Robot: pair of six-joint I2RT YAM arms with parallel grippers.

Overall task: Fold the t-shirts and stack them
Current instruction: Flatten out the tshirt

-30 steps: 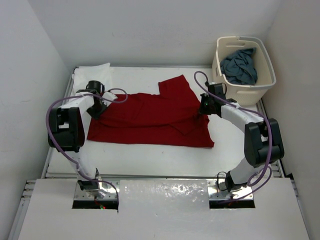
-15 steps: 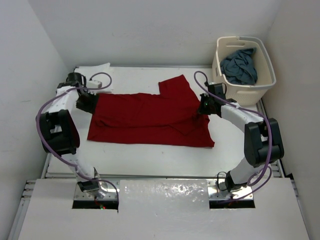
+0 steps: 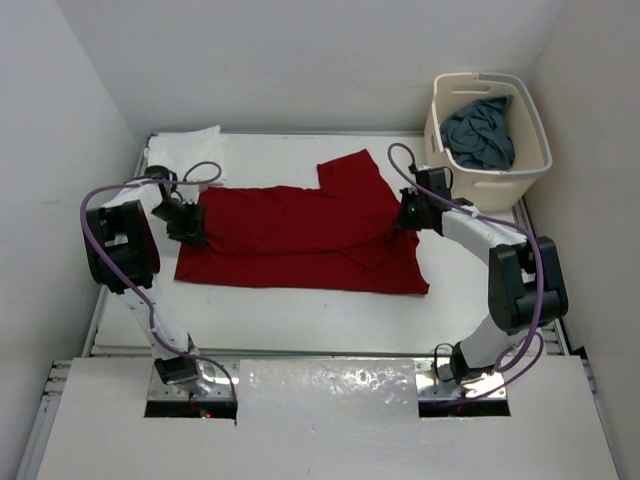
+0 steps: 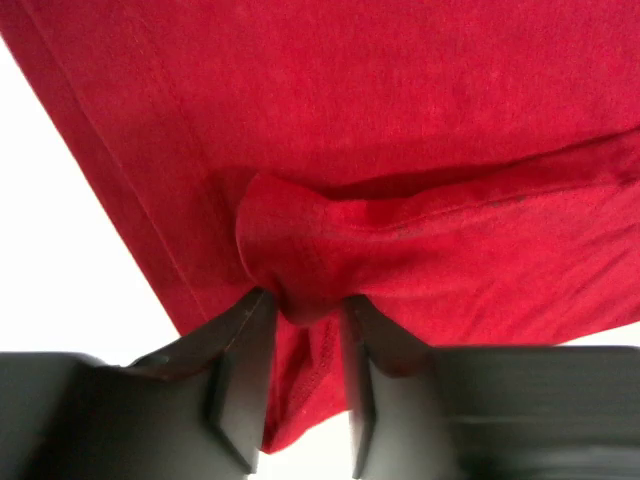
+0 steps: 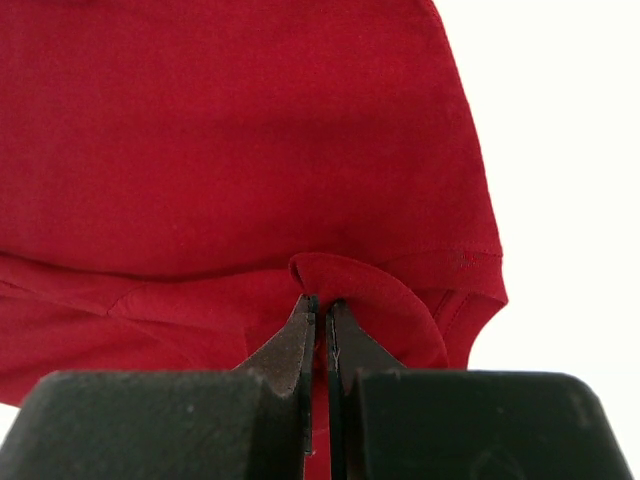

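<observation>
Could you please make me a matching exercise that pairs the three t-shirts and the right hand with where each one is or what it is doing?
Things:
1. red t-shirt
2. blue-grey t-shirt
3. white t-shirt
4. right hand

Places or states:
A. bunched inside the basket
B. at the far left corner of the table
C. spread across the middle of the table
D. shut on a fold of red cloth

Pairs: 1-C, 2-A, 3-B, 4-D.
</observation>
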